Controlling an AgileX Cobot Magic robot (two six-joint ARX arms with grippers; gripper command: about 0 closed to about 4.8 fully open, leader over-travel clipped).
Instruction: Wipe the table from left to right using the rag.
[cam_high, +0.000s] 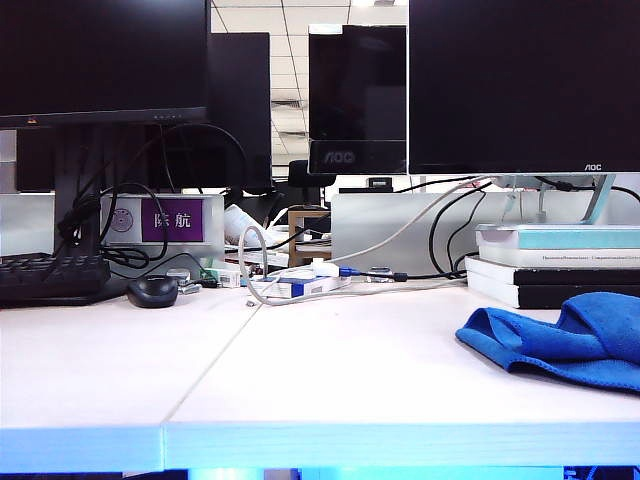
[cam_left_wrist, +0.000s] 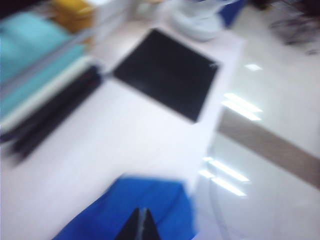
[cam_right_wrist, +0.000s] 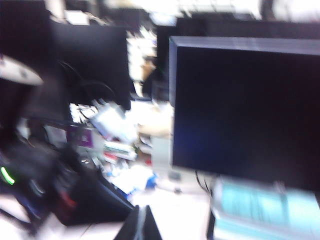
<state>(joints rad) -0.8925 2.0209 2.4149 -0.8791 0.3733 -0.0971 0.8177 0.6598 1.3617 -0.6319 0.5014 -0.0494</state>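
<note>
Just beyond the left fingers (cam_left_wrist: 142, 225), which I read as pressed together with no gap between the two dark tips and nothing pinched, the rag (cam_left_wrist: 135, 210) lies bunched on the white worktop (cam_left_wrist: 115, 150), directly under and ahead of them. From this blurred wrist picture I cannot say whether the tips touch the cloth or only hang over it. Past the rag from those fingers comes bare worktop, then a flat black pad (cam_left_wrist: 167, 72), with a stack of books (cam_left_wrist: 40, 80) off to one side. In the exterior view neither arm shows; the rag (cam_high: 560, 340) sits at the right end of the worktop (cam_high: 300, 380), its long axis running roughly across the desk, in front of the book stack (cam_high: 555, 265). My right fingers (cam_right_wrist: 140, 225) also look shut and empty, aimed out level at a dark monitor (cam_right_wrist: 245, 105) and desk clutter, with no rag in their view. So I judge the left arm to be the nearer one, and since the wipe must run left to right, the cloth already lies at the end where it finishes and can stay there.
</note>
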